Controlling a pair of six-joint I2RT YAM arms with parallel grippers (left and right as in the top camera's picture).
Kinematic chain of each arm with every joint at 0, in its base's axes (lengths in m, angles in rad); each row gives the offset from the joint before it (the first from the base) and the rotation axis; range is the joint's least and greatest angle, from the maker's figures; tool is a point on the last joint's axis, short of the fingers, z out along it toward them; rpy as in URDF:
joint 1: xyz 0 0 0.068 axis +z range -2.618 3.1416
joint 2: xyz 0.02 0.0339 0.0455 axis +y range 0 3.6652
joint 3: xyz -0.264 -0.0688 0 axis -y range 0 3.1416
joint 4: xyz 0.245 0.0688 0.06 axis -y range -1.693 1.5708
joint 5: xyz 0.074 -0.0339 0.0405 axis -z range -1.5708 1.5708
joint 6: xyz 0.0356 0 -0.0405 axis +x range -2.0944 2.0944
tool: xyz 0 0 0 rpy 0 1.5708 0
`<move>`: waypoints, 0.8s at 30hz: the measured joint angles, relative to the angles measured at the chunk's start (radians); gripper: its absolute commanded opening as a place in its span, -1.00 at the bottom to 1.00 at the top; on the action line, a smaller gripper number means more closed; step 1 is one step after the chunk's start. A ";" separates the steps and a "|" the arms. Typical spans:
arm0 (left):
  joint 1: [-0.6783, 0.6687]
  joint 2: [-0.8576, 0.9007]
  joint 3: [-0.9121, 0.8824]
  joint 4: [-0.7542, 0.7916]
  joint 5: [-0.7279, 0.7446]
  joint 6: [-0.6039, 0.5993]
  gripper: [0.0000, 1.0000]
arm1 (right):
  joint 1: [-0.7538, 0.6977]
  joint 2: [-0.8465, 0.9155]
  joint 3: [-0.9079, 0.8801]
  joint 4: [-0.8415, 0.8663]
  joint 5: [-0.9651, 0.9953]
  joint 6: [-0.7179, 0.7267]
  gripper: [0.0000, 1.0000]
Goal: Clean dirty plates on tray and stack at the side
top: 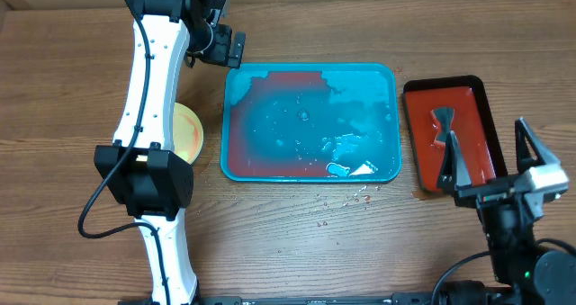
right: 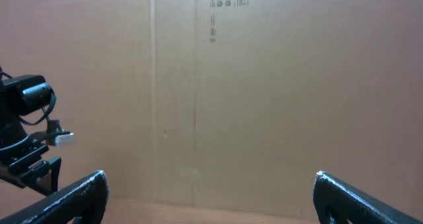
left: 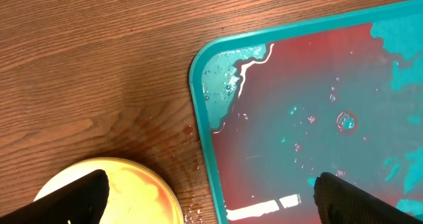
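Left gripper [left: 210,184] and right gripper [top: 485,130] hang spread and empty, a yellow plate [left: 115,192] lying beside the red-washed tray [top: 310,67].

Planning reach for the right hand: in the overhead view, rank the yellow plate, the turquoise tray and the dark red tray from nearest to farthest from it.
1. The dark red tray, far right, just by the right hand.
2. The turquoise tray, at the centre.
3. The yellow plate, left of that tray.
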 measured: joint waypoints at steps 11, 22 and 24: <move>0.000 0.000 0.000 0.000 0.000 0.000 1.00 | 0.000 -0.216 -0.225 0.124 0.000 -0.001 1.00; 0.000 0.000 0.000 0.000 0.000 0.000 0.99 | 0.000 -0.269 -0.370 0.244 0.000 0.000 1.00; 0.000 0.000 0.000 0.000 0.000 0.000 0.99 | 0.000 -0.269 -0.387 0.246 -0.003 -0.001 1.00</move>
